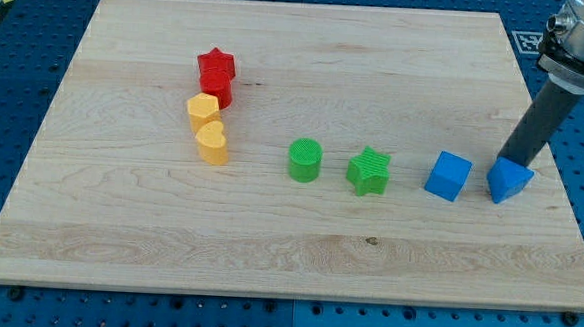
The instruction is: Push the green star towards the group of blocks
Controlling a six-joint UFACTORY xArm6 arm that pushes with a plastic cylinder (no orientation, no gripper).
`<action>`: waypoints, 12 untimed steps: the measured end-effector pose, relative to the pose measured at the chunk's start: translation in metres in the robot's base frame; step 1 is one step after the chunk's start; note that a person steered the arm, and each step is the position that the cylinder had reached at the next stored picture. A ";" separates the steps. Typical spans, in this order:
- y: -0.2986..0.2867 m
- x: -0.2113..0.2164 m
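Note:
The green star (369, 172) lies on the wooden board (287, 253), right of centre. A green cylinder (305, 160) stands just to its left. Further left is a group: a red star (217, 63) with a red block (216, 87) below it, then a yellow hexagon-like block (202, 110) and a yellow heart (212, 141). Right of the green star are a blue cube (448, 176) and a blue wedge-like block (509, 181). My tip (505, 161) rests at the top edge of the blue wedge-like block, far to the right of the green star.
The board lies on a blue perforated table (18, 49). The rod's dark shaft and grey mount (576, 48) lean in from the view's top right corner. The board's right edge is close to the blue wedge-like block.

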State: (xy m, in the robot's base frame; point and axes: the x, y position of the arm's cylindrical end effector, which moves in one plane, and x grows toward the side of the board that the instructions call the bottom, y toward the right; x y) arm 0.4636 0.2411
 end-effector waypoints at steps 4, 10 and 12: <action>-0.069 -0.128; -0.448 -0.168; -0.475 -0.105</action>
State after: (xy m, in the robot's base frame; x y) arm 0.3584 -0.2338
